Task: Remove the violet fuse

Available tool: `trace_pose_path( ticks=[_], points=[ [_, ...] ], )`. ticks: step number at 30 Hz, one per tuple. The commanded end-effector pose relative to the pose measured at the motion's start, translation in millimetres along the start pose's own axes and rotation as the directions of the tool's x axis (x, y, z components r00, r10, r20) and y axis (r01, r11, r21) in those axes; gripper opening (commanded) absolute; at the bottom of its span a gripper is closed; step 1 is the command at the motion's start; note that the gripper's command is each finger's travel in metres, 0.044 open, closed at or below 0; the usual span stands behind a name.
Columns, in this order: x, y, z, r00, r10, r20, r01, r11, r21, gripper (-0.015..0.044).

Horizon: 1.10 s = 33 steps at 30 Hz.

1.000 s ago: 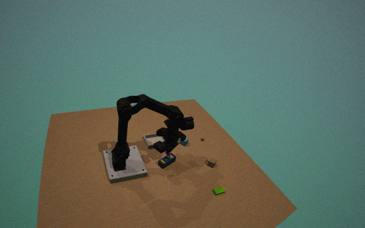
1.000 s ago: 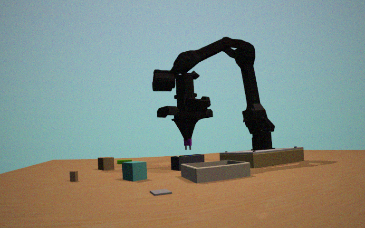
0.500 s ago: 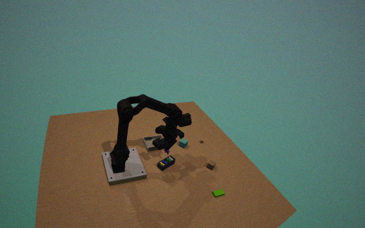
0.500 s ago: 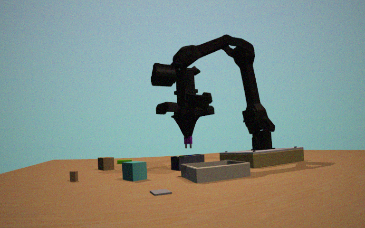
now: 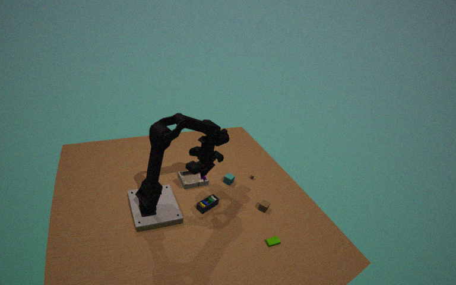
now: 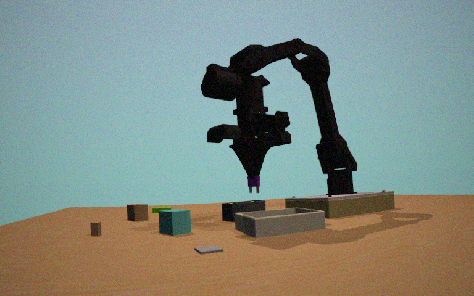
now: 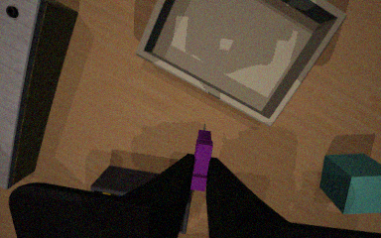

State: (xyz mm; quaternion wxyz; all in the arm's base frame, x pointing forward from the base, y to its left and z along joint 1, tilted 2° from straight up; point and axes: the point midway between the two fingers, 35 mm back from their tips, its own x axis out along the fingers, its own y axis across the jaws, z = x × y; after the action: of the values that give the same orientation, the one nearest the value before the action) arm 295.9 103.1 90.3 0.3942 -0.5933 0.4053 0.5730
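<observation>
My gripper [image 5: 203, 175] [image 6: 253, 176] [image 7: 200, 163] is shut on the violet fuse [image 5: 203, 178] [image 6: 253, 181] [image 7: 202, 154]. The fuse hangs upright in the air with its two prongs down, above the level of the tray rim and the block. The grey tray [image 5: 190, 185] [image 6: 289, 226] [image 7: 238, 108] stands on the table; in the wrist view its near wall lies just ahead of the fuse. The dark fuse block [image 5: 203, 209] [image 6: 242, 211] [image 7: 131, 179] holds yellow, blue, green and white fuses; in the wrist view the fingers hide most of it.
A teal cube [image 5: 228, 179] [image 6: 174, 222] [image 7: 369, 190] stands beside the tray. A brown block [image 5: 263, 205] [image 6: 137, 212], a smaller brown block [image 5: 252, 177] [image 6: 95, 229], a green slab [image 5: 272, 241] [image 6: 162, 209] and a flat grey piece [image 6: 208, 250] lie farther off.
</observation>
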Motion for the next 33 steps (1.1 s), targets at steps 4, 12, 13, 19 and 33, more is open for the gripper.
trace_pose_path(
  ticks=[4, 12, 13, 19, 33],
  points=[
    [-1.7, -10.7, 40.6, 1.0, -0.005, 0.006, 0.005, 1.0, 0.005, 0.0],
    [-1.2, -14.6, 78.4, 1.0, -0.005, 0.008, 0.005, 1.0, 0.005, 0.0],
    [-1.2, -14.6, 78.4, 1.0, -0.005, 0.008, 0.005, 1.0, 0.005, 0.0],
    [2.8, -14.9, 78.5, 1.0, -0.005, 0.008, 0.005, 1.0, 0.005, 0.0],
    [25.4, -15.3, 78.7, 1.0, -0.005, 0.008, 0.005, 1.0, 0.005, 0.0]
  ],
)
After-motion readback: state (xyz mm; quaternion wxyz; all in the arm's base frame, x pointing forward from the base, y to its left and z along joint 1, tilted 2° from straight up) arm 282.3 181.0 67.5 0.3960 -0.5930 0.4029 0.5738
